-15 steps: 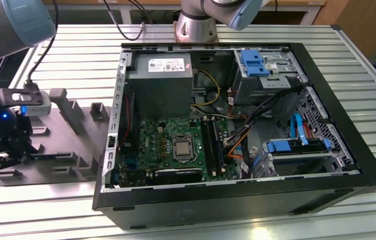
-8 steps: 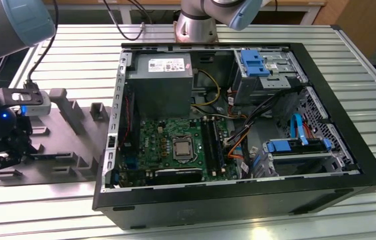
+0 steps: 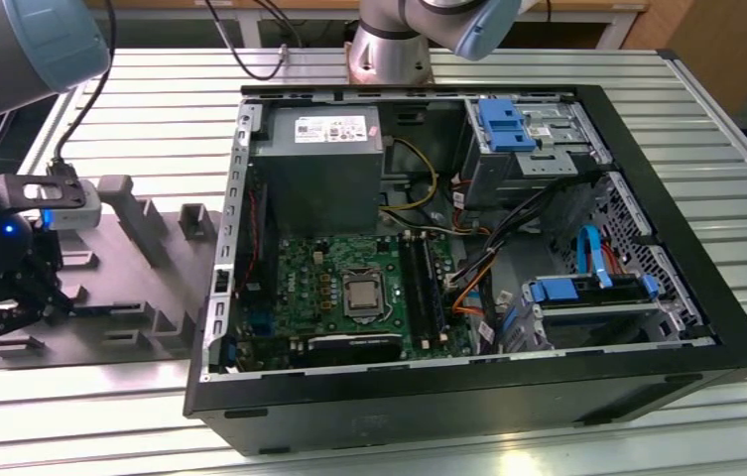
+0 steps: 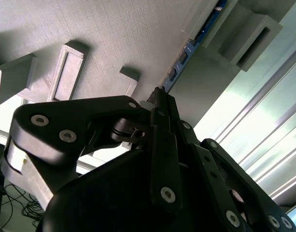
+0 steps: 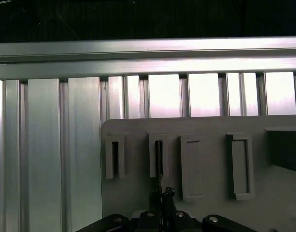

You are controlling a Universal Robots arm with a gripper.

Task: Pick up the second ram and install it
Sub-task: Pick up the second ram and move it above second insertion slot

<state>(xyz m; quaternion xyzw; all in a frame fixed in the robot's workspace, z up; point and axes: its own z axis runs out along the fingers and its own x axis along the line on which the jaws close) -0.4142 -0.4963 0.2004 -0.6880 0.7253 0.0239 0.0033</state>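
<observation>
One arm [image 3: 27,40] stoops over tray [image 3: 148,290], pincer [image 4: 160,95] pinching second ram [image 4: 185,52].

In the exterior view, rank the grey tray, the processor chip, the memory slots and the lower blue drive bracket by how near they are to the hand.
1. Grey tray: the hand is right over it, at the exterior view's left.
2. Processor chip: inside the case, middle.
3. Memory slots: just beyond the chip, toward the view's right.
4. Blue drive bracket: farthest right in the case.
</observation>
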